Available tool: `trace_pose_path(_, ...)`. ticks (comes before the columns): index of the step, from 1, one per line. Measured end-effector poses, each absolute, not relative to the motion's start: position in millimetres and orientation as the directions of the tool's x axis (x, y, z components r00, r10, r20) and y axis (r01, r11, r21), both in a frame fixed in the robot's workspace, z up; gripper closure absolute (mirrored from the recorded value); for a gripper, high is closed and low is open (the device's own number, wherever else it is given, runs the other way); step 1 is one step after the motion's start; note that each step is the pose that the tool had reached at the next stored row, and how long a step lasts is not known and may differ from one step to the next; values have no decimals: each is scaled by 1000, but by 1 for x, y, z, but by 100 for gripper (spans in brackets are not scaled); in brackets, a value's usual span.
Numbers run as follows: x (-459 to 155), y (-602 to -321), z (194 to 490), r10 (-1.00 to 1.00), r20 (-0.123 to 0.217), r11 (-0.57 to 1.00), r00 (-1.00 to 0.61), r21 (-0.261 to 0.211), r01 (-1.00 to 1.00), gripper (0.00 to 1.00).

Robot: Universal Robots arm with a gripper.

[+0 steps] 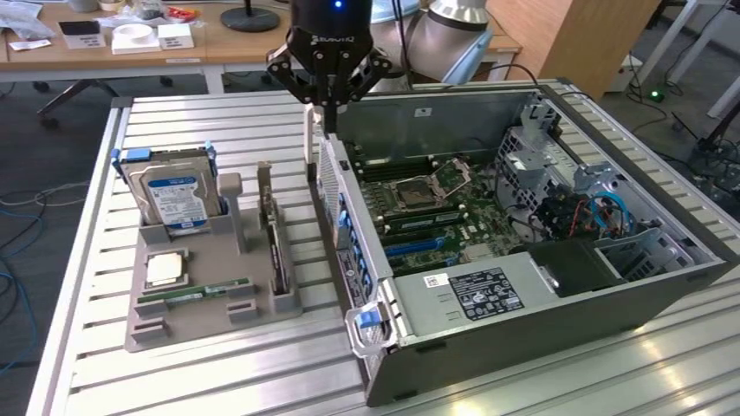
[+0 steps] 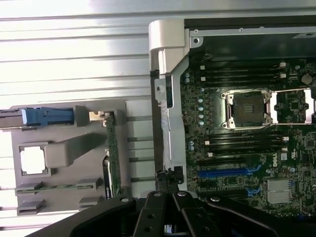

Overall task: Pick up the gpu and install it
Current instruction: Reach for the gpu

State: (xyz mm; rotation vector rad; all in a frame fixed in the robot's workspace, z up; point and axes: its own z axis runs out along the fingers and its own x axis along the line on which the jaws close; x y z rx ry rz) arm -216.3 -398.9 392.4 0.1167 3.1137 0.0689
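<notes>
Pickup not yet begun: the end effector [image 1: 329, 111], fingers pressed together and empty, hangs over the computer case [image 1: 521, 312] wall. The gpu [image 1: 269, 225] stands edge-up in the grey tray [image 1: 173, 325] on the tabletop [image 1: 173, 381]. A grasp calls for parted fingers.

A wooden desk [image 1: 104, 54] cluttered with small boxes [image 1: 137, 38], a wood cabinet [image 1: 578, 39], cables [image 1: 21, 204] across grey floor [image 1: 52, 143].
</notes>
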Motion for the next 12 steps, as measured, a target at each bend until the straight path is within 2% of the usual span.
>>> trace_pose_path(12, -246, -399, 391, 75, -23, 996, -997, 45, 74, 89)
